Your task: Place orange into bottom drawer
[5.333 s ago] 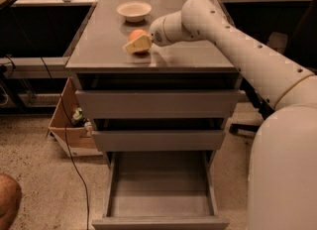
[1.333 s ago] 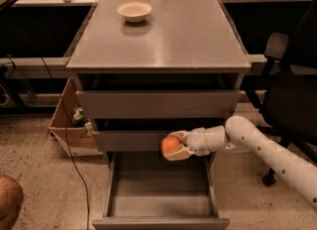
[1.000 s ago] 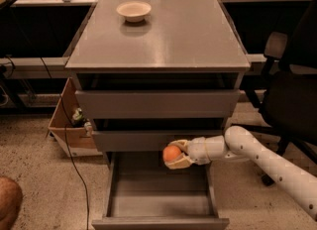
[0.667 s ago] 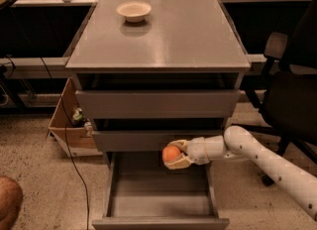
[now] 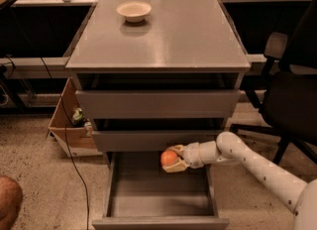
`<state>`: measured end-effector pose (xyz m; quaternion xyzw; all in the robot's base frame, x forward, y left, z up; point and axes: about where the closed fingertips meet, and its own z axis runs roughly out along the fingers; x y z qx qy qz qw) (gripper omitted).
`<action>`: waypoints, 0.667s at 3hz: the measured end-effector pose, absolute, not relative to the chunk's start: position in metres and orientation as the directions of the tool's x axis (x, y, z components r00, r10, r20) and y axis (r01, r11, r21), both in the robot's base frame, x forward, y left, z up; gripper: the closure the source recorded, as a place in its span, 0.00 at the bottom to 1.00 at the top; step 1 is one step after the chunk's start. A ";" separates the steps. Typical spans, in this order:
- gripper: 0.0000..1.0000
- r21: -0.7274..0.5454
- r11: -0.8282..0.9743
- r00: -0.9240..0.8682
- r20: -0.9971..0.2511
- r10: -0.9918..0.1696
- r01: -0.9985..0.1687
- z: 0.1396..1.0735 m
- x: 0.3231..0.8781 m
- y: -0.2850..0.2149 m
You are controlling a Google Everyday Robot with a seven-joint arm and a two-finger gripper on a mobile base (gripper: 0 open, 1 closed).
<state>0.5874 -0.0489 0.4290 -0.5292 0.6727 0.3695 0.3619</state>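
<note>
The orange is a small round fruit held in my gripper, which is shut on it. The gripper reaches in from the right on a white arm and hangs over the back right part of the bottom drawer. That drawer is pulled out; its grey tray floor shows nothing in it. The orange sits just below the front of the middle drawer, a little above the tray floor.
A cream bowl stands at the back left of the cabinet top. A black office chair is to the right. A cardboard box and a cable lie on the floor at the left.
The gripper carried the orange from the cabinet top down in front of the cabinet. Over the last second it moved slightly lower and deeper over the open bottom drawer.
</note>
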 end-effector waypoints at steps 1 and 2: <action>1.00 0.077 0.185 -0.154 -0.879 -0.450 -0.980 0.359 0.585 -0.053; 1.00 0.047 0.148 -0.116 -0.857 -0.503 -0.988 0.292 0.571 -0.053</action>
